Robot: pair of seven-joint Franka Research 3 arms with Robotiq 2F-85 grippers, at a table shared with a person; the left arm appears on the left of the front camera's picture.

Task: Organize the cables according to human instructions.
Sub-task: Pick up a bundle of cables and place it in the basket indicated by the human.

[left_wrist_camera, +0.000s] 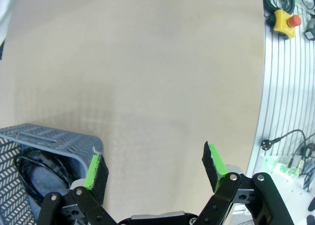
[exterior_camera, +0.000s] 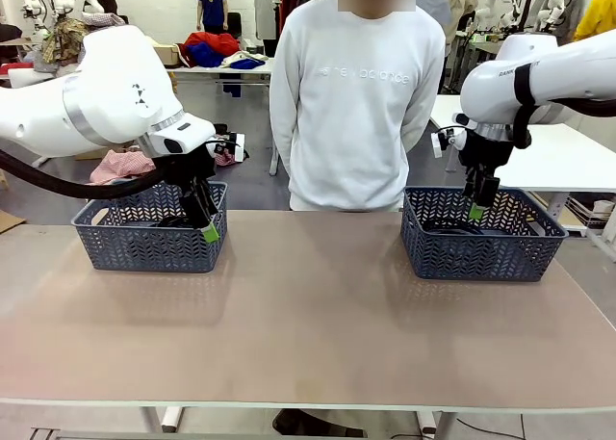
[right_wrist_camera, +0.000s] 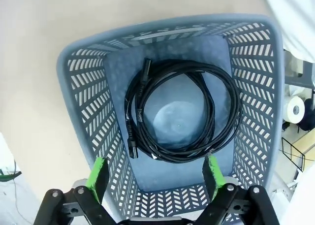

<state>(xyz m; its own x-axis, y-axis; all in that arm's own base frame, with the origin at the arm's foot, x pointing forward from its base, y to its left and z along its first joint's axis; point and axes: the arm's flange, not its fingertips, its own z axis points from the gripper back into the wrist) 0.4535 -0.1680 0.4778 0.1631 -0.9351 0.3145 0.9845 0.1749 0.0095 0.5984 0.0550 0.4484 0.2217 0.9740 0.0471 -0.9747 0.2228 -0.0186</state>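
Observation:
A coiled black cable (right_wrist_camera: 182, 112) with chunky plugs lies flat on the floor of the right grey basket (right_wrist_camera: 167, 25). My right gripper (right_wrist_camera: 155, 173) hangs open just above that basket's near wall (exterior_camera: 481, 257), holding nothing. The left grey basket (exterior_camera: 144, 247) holds more black cable (left_wrist_camera: 34, 171), partly hidden by its wall. Over that basket's right end my left gripper (exterior_camera: 207, 226) stands open and empty, one finger (left_wrist_camera: 96, 168) close to the basket's corner (left_wrist_camera: 59, 136) and the other finger (left_wrist_camera: 214, 161) above bare tabletop.
A person in a white sweatshirt (exterior_camera: 356, 93) stands at the far edge between the baskets, hands not visible. The brown tabletop (exterior_camera: 308, 315) stretches between and in front of the baskets. A yellow emergency-stop button (left_wrist_camera: 285, 22) sits on the metal rail at the robot's side.

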